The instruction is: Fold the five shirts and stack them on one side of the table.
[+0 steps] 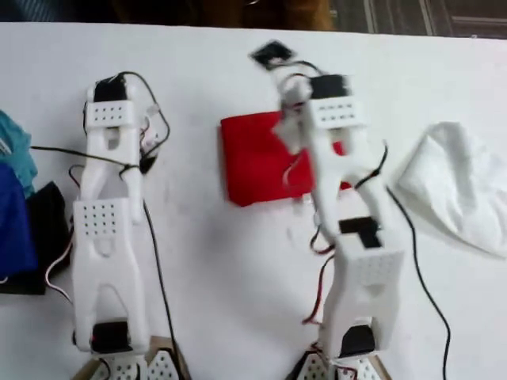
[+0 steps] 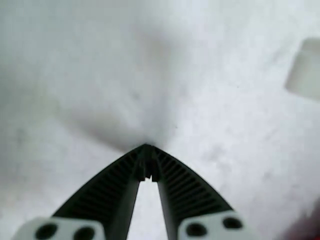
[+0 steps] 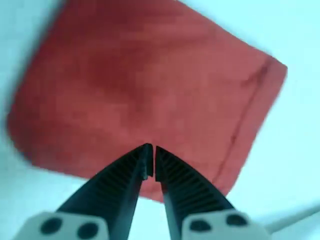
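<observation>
Brightly and evenly lit from above, with the desk (image 1: 214,301) washed almost to plain white in the high view. Thin, soft shadows close beside the arms; faint grey shading in the folds of the white shirt (image 1: 463,186). Dark beyond the desk's far edge. In the left wrist view, a broad, soft-edged shadow on the desk just ahead of the left claw (image 2: 146,167). In the right wrist view, red shirt (image 3: 140,95) lit flat, slightly dimmer toward the right claw (image 3: 152,160).

Overhead and close right wrist views share the red shirt (image 1: 253,162).
</observation>
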You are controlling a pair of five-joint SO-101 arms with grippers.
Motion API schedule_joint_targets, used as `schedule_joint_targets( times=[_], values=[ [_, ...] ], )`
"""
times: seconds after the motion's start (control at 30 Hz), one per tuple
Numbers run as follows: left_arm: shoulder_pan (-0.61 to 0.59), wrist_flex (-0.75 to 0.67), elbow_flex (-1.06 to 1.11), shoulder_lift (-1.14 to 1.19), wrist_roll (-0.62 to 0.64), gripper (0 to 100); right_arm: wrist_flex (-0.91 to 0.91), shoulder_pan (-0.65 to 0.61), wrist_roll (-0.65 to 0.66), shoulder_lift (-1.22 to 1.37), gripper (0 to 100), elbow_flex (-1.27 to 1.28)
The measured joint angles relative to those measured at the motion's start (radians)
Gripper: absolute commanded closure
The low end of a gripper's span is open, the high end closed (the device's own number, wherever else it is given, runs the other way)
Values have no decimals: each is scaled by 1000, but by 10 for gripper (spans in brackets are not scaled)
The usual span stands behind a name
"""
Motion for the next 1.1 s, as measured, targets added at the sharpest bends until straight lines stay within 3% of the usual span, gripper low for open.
schedule_joint_targets(
  times=[0.1,0.37,0.67,0.87,1.1],
  values=[
    [0,0,0,0,0,974,-78,52,0,87,981,-2],
    [0,-2,0,0,0,975,-149,52,0,226,981,-29],
    [0,-2,0,0,0,975,63,109,0,227,973,-328],
    [0,-2,0,0,0,974,178,183,28,229,779,-465],
    [0,-5,0,0,0,974,192,183,64,324,779,-483]
  ],
)
